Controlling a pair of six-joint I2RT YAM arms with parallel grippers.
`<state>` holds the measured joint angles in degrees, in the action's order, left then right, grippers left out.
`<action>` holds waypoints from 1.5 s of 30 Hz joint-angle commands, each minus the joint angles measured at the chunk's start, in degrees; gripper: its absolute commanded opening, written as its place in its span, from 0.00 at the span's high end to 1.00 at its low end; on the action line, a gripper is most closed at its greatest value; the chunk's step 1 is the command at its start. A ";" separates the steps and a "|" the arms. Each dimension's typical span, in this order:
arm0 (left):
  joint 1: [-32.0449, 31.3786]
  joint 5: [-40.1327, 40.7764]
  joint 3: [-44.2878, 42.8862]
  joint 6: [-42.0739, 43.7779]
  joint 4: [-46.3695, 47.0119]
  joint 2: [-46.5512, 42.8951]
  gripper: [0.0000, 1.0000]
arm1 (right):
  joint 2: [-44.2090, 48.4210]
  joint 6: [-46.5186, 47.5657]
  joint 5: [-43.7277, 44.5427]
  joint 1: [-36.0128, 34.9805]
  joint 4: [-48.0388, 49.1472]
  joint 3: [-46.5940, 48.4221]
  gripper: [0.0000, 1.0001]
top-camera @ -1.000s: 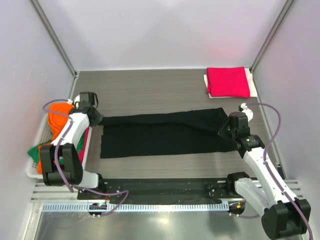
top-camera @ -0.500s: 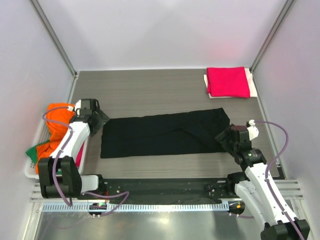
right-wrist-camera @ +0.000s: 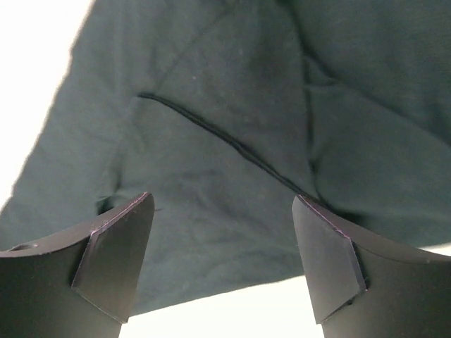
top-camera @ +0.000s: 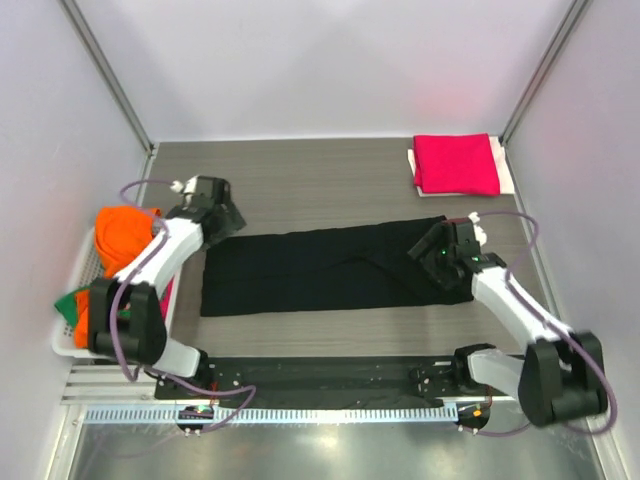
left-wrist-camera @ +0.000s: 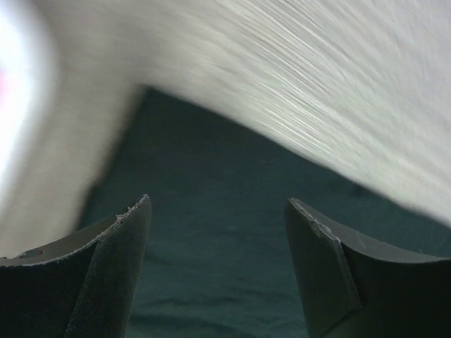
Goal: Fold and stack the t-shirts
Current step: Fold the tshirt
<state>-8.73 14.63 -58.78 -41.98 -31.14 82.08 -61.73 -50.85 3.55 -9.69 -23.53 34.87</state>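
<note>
A strip-folded black cloth t-shirt point(top-camera: 320, 270) is seen beneath the left fingers point(left-wrist-camera: 113, 274) and right fingers point(right-wrist-camera: 113, 267) (both apart, empty); a grip on its ends is judged necessary for crosswise folding.

A grey wood-grain table point(top-camera: 320, 180) filled the booth from side to side. Plain pale walls closed it in: a back wall point(top-camera: 330, 70), a left wall point(top-camera: 50, 150) and a right wall point(top-camera: 595, 170). Slanting grey metal posts point(top-camera: 105, 70) ran up the two back corners. Along the near edge lay a black strip point(top-camera: 330, 372), then a white toothed rail point(top-camera: 300, 413), then brushed metal sheet point(top-camera: 300, 455). The light was soft and even, with a faint pink tint point(top-camera: 440, 105) low on the back wall, at the right.
</note>
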 commanded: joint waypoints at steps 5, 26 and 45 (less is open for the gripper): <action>-8.40 0.22 -6.08 2.69 -5.34 15.55 0.27 | -15.94 0.05 -3.73 -1.46 6.74 6.25 0.14; -18.07 -11.20 13.78 -14.60 -8.60 1.86 0.29 | -71.57 7.51 -10.59 -10.09 -1.67 67.62 0.14; -44.17 -23.95 3.25 -41.35 16.55 16.88 0.26 | -100.51 11.73 -16.73 -5.42 3.93 107.52 0.13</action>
<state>-51.51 -7.53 -53.63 -80.95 -16.64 97.14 -158.93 -42.96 -15.03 -16.27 -16.53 144.81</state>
